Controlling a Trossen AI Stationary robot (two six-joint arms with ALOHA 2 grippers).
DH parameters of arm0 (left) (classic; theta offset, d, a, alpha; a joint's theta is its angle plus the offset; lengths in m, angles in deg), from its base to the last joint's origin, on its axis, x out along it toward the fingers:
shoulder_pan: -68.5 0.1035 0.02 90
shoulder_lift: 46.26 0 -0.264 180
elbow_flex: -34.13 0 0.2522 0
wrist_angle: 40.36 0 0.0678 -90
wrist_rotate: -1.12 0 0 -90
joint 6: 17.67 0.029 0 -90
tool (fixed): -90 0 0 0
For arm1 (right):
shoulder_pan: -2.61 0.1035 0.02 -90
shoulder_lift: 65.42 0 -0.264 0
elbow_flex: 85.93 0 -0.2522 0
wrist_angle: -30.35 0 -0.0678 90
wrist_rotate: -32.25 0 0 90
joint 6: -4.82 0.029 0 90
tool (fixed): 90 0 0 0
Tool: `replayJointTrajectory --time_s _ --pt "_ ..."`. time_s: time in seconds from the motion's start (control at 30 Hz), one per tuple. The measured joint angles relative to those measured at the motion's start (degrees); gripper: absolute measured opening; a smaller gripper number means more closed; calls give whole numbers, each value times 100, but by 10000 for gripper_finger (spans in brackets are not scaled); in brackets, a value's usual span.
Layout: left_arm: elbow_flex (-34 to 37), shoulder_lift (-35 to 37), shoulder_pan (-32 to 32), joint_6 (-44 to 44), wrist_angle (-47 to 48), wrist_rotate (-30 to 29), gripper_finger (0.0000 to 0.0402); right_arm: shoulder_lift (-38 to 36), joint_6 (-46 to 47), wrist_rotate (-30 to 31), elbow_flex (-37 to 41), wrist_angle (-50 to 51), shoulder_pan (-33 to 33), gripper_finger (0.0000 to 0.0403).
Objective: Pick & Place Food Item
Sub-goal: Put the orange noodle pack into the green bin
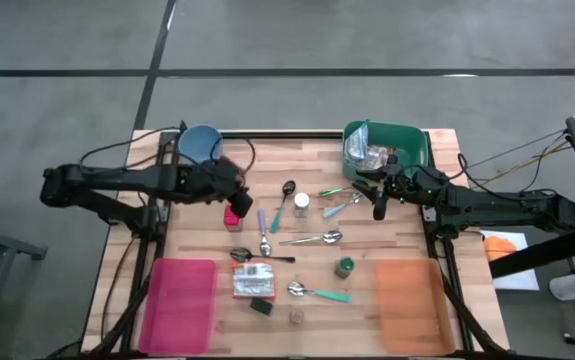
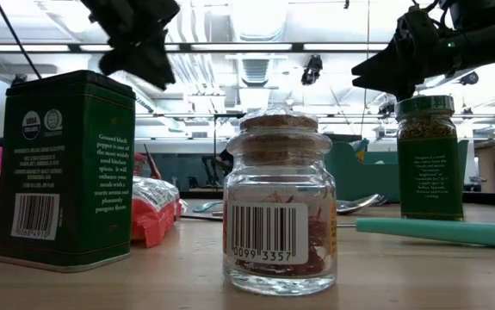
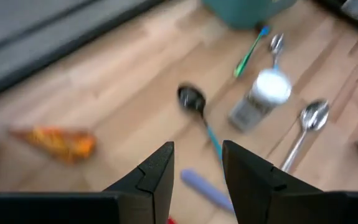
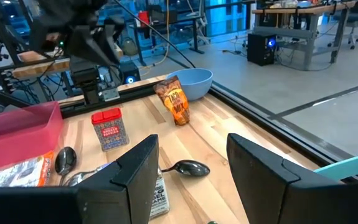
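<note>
Left pincer (image 1: pixel 235 190) hangs above the tabletop (image 1: pixel 397 235) near the blue bowl (image 1: pixel 200 142), fingers (image 3: pixel 158 169) parted with a gap, nothing between them. A red spice tin (image 1: pixel 232 217) stands just below and in front of it. In the left wrist view an orange snack bag (image 3: pixel 60 142) lies off to one side of the pincer, and a black-bowled spoon with a blue handle (image 3: pixel 198 112), a white-capped shaker (image 3: pixel 259 99) and a metal spoon (image 3: pixel 306 124) lie ahead of it.

Right pincer (image 1: pixel 378 205) hovers just in front of the green bin (image 1: pixel 412 145), fingers (image 4: pixel 138 168) apart, empty. The bin holds a shiny food packet (image 1: pixel 369 156), right behind this pincer. A green-handled utensil (image 1: pixel 335 190) and a light blue-handled spoon (image 1: pixel 342 208) lie just beside it on the tabletop.

Farther from both pincers, toward the middle: a long metal spoon (image 1: pixel 312 239), a small green-lidded jar (image 1: pixel 344 266), a teal-handled spoon (image 1: pixel 317 292), a red and white packet (image 1: pixel 254 282), a small dark green tin (image 1: pixel 261 306), a cork-topped glass jar (image 1: pixel 296 315). A pink tray (image 1: pixel 179 300) sits at the front on the left arm's side, an orange tray (image 1: pixel 414 300) on the right arm's side. Both trays hold no food
</note>
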Motion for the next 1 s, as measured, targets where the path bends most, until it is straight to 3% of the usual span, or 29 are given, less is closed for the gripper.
replayJointTrajectory --time_s 0.27,0.57,0.8,1.0 --pt "0 -185 -643 -1247 492 737 139 -1 -7 0 0 0 0 187" --pt "-1 -546 -1459 -3168 1063 906 138 0 -8 1 0 0 -1 187" --pt "-2 -1119 -2184 -4131 1046 1313 138 1 -4 0 0 0 0 187" --pt "-2 -1392 -2606 -4688 883 1315 138 0 3 0 0 0 -1 187"
